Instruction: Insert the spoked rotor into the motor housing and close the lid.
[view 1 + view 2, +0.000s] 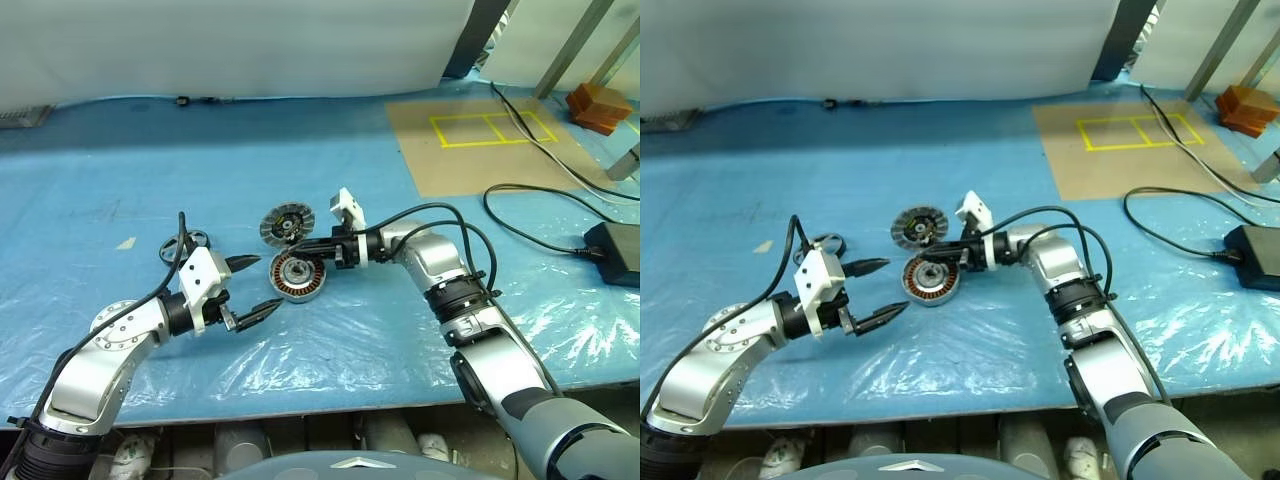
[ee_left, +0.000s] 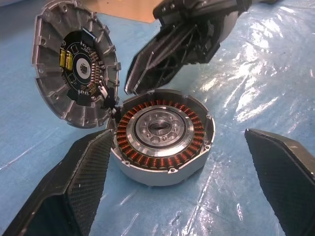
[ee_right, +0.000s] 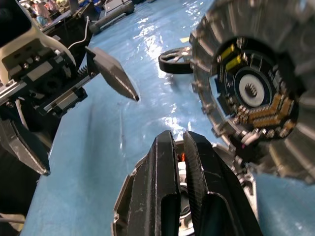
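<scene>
One motor housing (image 1: 295, 277) lies flat on the blue plastic-covered counter (image 1: 330, 180), its open face up, with a ring of copper windings around a silver hub. One lid (image 1: 287, 224) stands tilted on edge just beyond the housing, its ribbed face with the dark centre turned toward the camera; in the left wrist view its lower rim sits right at the housing's rim, though whether they touch cannot be told. One spoked rotor (image 1: 184, 243) lies on the counter to the robot's left of the lid, well apart from the housing and partly hidden behind the left arm's cable.

The left hand (image 1: 255, 287) hovers just beside the housing on the robot's left, its two black fingers spread wide apart and holding nothing; the housing sits between them in the left wrist view. The right hand (image 1: 296, 247) reaches in from the right, its fingers pressed together with nothing between them, the tips over the far rim of the housing, close to the foot of the lid.

Further right on the counter lie a brown cardboard sheet (image 1: 480, 140) marked with yellow tape rectangles, black cables (image 1: 540, 205) and a black power brick (image 1: 615, 252). An orange block (image 1: 598, 105) sits at the far right corner.
</scene>
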Robot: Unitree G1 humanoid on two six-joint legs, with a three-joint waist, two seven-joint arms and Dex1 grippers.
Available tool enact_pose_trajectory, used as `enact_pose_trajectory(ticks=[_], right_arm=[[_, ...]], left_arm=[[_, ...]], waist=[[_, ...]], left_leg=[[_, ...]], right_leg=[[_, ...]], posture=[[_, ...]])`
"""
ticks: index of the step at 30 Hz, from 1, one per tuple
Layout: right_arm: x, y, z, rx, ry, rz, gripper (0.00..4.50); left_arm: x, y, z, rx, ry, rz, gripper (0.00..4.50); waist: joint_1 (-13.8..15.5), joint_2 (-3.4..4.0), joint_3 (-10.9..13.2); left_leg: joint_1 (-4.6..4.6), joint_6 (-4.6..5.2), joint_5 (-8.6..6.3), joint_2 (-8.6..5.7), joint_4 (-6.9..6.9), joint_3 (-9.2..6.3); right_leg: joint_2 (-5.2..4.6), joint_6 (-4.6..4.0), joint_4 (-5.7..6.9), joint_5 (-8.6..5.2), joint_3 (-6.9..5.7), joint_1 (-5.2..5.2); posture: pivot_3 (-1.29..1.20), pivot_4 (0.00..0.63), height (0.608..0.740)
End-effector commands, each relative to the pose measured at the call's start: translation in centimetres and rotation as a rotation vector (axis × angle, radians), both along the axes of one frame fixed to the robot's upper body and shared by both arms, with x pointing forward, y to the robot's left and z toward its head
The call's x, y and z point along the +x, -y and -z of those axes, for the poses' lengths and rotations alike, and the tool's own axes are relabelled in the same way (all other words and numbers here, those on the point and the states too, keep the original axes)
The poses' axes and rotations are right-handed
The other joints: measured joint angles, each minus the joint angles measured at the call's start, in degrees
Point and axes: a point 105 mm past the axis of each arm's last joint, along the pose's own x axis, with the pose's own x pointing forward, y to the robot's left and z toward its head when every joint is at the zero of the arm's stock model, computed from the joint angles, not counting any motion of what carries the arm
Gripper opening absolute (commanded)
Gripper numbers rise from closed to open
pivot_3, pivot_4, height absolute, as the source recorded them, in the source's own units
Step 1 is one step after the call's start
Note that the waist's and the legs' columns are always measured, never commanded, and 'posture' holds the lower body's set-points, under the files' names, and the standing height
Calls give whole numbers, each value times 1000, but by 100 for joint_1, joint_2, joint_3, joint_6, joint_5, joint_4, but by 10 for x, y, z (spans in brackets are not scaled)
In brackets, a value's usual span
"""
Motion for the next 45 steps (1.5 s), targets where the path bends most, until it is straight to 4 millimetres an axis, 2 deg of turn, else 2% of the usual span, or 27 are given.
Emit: enact_pose_trajectory(ticks=[1, 4, 11, 15, 18, 20, 22, 24, 30, 32, 36, 38, 43, 45], right_arm=[[-3, -4, 18, -131, 132, -28, 288], [-5, 2, 40, -237, 184, -41, 288], [-3, -5, 3, -40, 108, -37, 288], [4, -8, -8, 4, 108, 1, 288], [0, -11, -12, 27, 98, -23, 288], [-6, -10, -3, -12, 102, -57, 288], [-14, -5, 20, -126, 115, -103, 288], [-13, 1, 31, -174, 114, -96, 288], [-6, 4, 39, -230, 193, -75, 288], [-3, 1, 31, -190, 187, -63, 288], [2, -1, 0, -21, 86, -28, 288], [4, -1, -10, 24, 55, -20, 288], [0, -1, -11, 13, 57, -42, 288], [-3, -3, -3, -19, 69, -52, 288]], left_arm=[[-1, 2, -8, -8, 32, 17, 4500], [-1, 3, -8, -9, 32, 17, 4500], [-1, 1, -7, -8, 28, 12, 4500], [-1, 2, -7, -9, 29, 11, 4500], [-2, 2, -7, -10, 29, 10, 4500], [-2, 2, -7, -10, 28, 10, 4500], [-2, 2, -6, -10, 27, 11, 4500], [-2, 2, -6, -9, 26, 11, 4500], [-1, 1, -6, -7, 26, 9, 4500], [-1, 1, -6, -6, 27, 9, 4500], [-1, 1, -6, -8, 28, 9, 4500], [-1, 1, -6, -8, 27, 10, 4500], [-2, 2, -6, -9, 25, 14, 4500], [-1, 2, -6, -10, 25, 14, 4500]], waist=[[1, 0, 0], [1, 0, 0], [-2, 0, 0], [-9, 0, 0], [-3, 0, 0], [-1, 0, 0], [6, 0, 0], [17, 0, 0], [-3, 0, 0], [-3, 0, 0], [1, 1, 1], [0, 1, 1], [5, 1, 1], [4, 1, 1]], left_leg=[[-2, 0, 0, 0, 0, 0], [-4, -1, 0, 0, -1, 0], [4, -1, -1, 0, 3, 0], [1, 0, -1, 0, 3, 0], [0, -1, 0, 0, 2, 0], [-1, -1, -1, 0, 1, 0], [-3, -1, -1, 0, 0, 0], [-3, -1, -1, 0, -1, -1], [-1, -1, -1, 0, 1, 0], [1, -1, -1, -1, 4, 0], [1, 0, -1, 0, 7, -1], [-4, 0, 0, -1, 8, -1], [-3, 1, 0, 0, 0, -1], [-6, 1, 1, 0, 0, -1]], right_leg=[[0, 0, -1, 0, -1, 0], [-1, 0, -4, 0, -3, 0], [-2, 0, 0, 0, 2, 6], [-1, 0, 1, 0, 2, 2], [-1, 0, 1, 0, 1, 0], [-1, 0, -1, 0, 0, 0], [-1, 0, -2, 0, -2, 0], [-2, 0, -4, 0, -5, 2], [-2, 0, 2, 0, 1, 9], [-2, 0, 2, 0, 3, 10], [-2, 0, 1, 0, 2, 8], [-2, 0, 0, 0, 2, 0], [-1, 0, 1, 0, -2, -1], [-1, 0, -1, 0, -2, -2]], posture=[[0, 150, 740], [0, 150, 740], [0, 150, 740], [0, 150, 740], [0, 150, 740], [0, 150, 740], [0, 150, 740], [0, 150, 740], [0, 150, 740], [0, 150, 740], [0, 150, 740], [0, 150, 740], [0, 150, 740], [0, 150, 740]])
